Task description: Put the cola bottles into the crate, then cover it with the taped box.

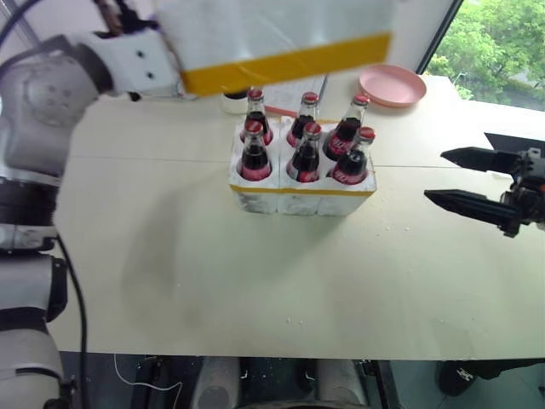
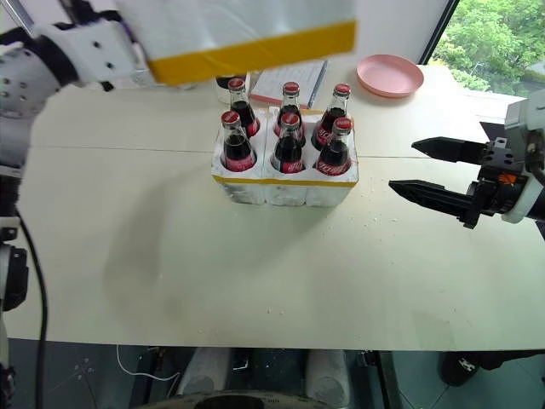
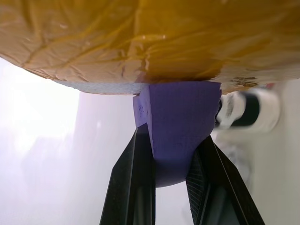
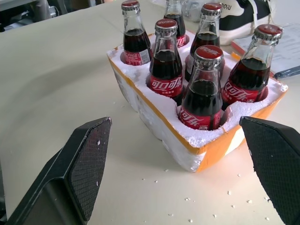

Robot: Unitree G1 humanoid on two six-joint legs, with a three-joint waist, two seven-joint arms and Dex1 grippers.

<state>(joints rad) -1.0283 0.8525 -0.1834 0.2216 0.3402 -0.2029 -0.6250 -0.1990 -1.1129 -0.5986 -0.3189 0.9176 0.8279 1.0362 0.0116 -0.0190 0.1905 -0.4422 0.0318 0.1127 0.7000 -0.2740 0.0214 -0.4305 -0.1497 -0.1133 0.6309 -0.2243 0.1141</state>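
— Presently, what do we record for the crate (image 1: 300, 189)?

— We find it standing on the cream table (image 1: 255, 290), slightly toward the far side, a yellow tape band round its top rim. All six cola bottles (image 4: 201, 91) sit upright in its wells, two rows of three, red caps on (white crumbs lie scattered on the table near the crate's right end).

— And the taped box (image 1: 281, 38)?

— We see it held in the air above and behind the crate, clear of the bottle caps, its yellow band along the lower edge facing us. It overhangs the far row of bottles without touching them, as far as we can judge.

— How is it carried?

— We note the left gripper (image 3: 176, 159) pressed together on a purple block (image 3: 180, 122) that sits against the box's yellow-taped face; the black fingers pinch that block from both sides.

— The right gripper (image 2: 430, 170)?

— We log it spread wide, pointing toward the crate from the right, level over the table and well apart from the crate. It holds nothing. In its wrist view both textured pads (image 4: 91, 164) frame the crate's near end.

— Anything else on the surface?

— We list a pink plate (image 1: 393, 85) at the far right corner, and papers with a pen (image 2: 294, 83) just behind the crate. A squat white container (image 2: 228, 83) stands behind the crate, partly hidden under the box.
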